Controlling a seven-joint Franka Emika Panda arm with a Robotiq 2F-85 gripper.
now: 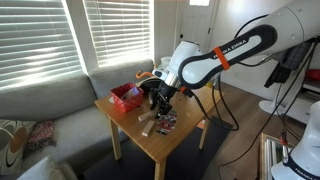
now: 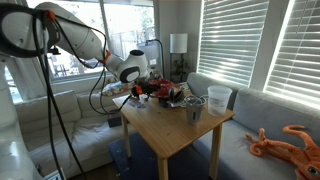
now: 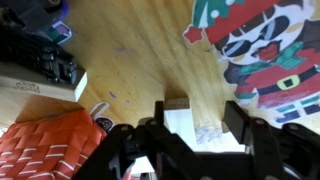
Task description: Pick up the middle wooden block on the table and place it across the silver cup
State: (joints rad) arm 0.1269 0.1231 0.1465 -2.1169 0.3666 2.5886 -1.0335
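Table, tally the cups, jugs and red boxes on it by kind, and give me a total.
silver cup: 1
white jug: 1
red box: 1
Total: 3

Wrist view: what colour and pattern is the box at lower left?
The box is red with pale brick-like lines; wrist view shows it best.

White arm (image 1: 240, 48), black mid-section with pale lettering — orange ring — black jaws.
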